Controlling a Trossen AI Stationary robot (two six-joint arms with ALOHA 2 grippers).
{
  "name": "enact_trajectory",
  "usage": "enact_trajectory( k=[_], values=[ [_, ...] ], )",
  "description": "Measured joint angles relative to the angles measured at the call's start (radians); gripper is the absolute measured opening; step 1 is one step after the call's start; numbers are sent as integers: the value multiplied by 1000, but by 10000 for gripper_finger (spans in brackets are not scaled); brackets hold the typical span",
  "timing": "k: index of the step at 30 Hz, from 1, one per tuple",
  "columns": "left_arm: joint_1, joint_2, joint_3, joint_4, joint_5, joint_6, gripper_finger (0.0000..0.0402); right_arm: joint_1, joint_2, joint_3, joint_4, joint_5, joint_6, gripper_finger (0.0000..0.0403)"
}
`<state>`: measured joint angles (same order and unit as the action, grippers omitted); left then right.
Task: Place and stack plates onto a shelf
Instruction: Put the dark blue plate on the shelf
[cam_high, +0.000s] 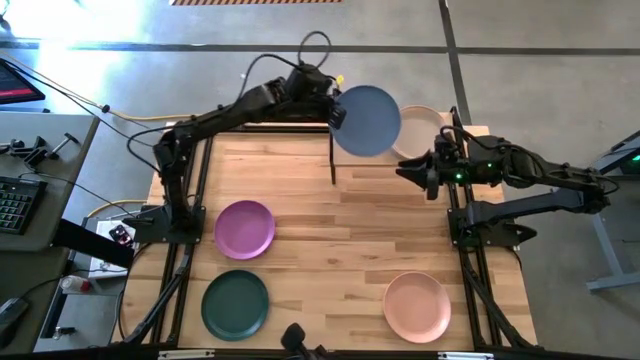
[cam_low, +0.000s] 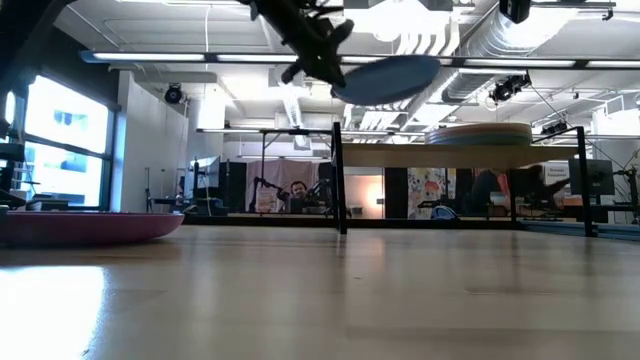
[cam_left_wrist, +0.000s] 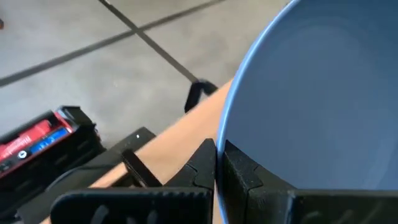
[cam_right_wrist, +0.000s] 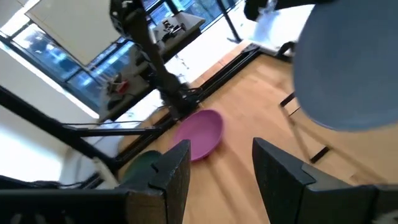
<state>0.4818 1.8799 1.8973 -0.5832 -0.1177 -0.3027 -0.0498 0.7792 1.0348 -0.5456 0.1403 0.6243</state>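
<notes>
Left end effector (cam_high: 335, 112) pinched the blue plate (cam_high: 367, 120) over the shelf (cam_low: 440, 156); next, lower onto the stack (cam_low: 480, 134). Right end effector (cam_high: 412, 172) waited, spread.

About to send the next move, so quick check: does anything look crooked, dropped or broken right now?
Nothing stands out. The left pincer holds the blue plate by its rim above the shelf, beside the plates already stacked there. The purple, dark green and peach plates lie flat on the table.
</notes>
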Motion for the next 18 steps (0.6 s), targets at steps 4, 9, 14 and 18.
enact_trajectory(
  k=[4, 9, 14, 18],
  values=[
    [1, -68, 0, -33, -3, 9, 0, -3, 0, 0, -37, 82, -71, 154],
    [-18, -129, 2, -64, -63, 12, 0, -3, 5, 0, -49, 296, 23, 154],
    [-57, -146, 2, -69, -145, 25, 0, -3, 37, 0, -23, 407, 52, 154],
    [-88, -142, 2, -73, -160, 27, 0, -3, 93, 0, 39, 461, 51, 154]
  ],
)
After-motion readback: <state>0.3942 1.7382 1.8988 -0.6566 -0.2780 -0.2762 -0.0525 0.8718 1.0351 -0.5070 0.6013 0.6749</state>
